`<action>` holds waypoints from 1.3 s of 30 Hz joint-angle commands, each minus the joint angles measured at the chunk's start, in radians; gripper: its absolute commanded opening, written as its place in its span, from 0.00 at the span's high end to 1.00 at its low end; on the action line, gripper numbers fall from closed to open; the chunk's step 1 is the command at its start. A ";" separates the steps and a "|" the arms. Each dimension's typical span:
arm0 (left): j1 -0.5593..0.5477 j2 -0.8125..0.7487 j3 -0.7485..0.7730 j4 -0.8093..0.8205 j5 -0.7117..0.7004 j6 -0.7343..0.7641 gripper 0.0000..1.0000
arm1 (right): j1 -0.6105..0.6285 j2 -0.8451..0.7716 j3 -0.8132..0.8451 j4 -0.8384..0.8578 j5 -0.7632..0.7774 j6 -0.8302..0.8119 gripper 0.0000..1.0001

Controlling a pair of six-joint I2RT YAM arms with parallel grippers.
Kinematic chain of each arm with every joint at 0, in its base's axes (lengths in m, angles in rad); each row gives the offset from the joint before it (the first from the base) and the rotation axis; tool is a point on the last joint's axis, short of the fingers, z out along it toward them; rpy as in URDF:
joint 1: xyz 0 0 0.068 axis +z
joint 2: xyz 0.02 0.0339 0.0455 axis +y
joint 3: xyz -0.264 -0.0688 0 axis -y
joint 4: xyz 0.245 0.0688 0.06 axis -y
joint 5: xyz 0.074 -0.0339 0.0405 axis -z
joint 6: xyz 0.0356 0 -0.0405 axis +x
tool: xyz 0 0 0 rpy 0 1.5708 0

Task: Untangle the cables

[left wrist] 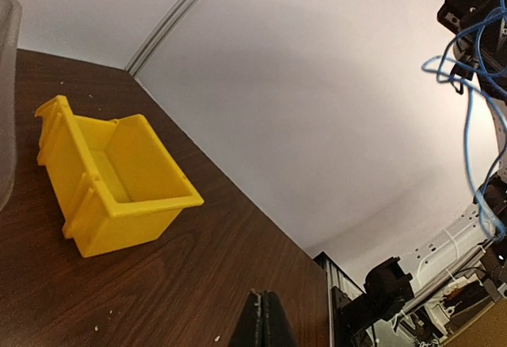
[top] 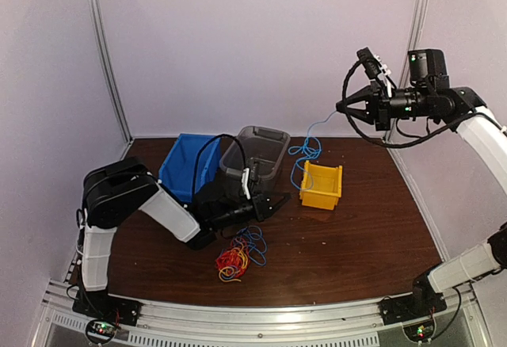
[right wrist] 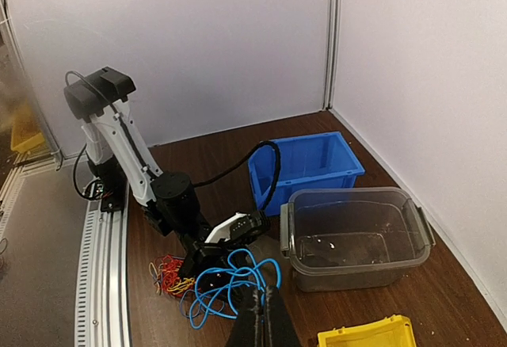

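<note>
A tangle of red, yellow-orange and blue cables (top: 236, 258) lies on the brown table, in front of my left arm; the right wrist view shows it too (right wrist: 168, 272). One blue cable (top: 306, 150) hangs in loops from my right gripper (top: 340, 107), which is raised high at the right and shut on it (right wrist: 264, 298). The loops (right wrist: 231, 280) dangle in front of the yellow bin (top: 321, 185). Low over the table beside the tangle, my left gripper (top: 277, 201) is shut with nothing between its fingers (left wrist: 264, 298).
A blue bin (top: 187, 165) and a clear grey tub (top: 255, 155) stand at the back of the table. The yellow bin (left wrist: 111, 184) sits right of them, ahead of my left gripper. Walls close in the back and sides.
</note>
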 commanded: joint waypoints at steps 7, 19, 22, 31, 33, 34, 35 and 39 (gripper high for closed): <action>0.003 -0.113 0.000 0.027 0.036 0.024 0.37 | -0.058 -0.036 -0.031 0.148 -0.056 0.094 1.00; 0.002 0.026 0.250 0.008 0.091 -0.101 0.26 | -0.057 -0.047 -0.075 0.199 -0.095 0.144 1.00; 0.001 0.046 0.266 0.039 0.099 -0.109 0.36 | -0.057 -0.050 -0.080 0.205 -0.099 0.147 1.00; -0.001 0.106 0.340 0.125 0.153 -0.166 0.63 | -0.057 -0.056 -0.109 0.223 -0.101 0.157 1.00; -0.001 0.116 0.352 0.127 0.155 -0.174 0.68 | -0.057 -0.058 -0.109 0.222 -0.102 0.158 1.00; -0.001 0.118 0.358 0.128 0.159 -0.176 0.73 | -0.057 -0.058 -0.110 0.223 -0.102 0.158 1.00; -0.001 0.122 0.363 0.130 0.159 -0.181 0.80 | -0.058 -0.060 -0.110 0.223 -0.102 0.160 1.00; 0.001 0.122 0.340 0.152 0.132 -0.201 1.00 | -0.058 -0.063 -0.099 0.227 -0.085 0.165 1.00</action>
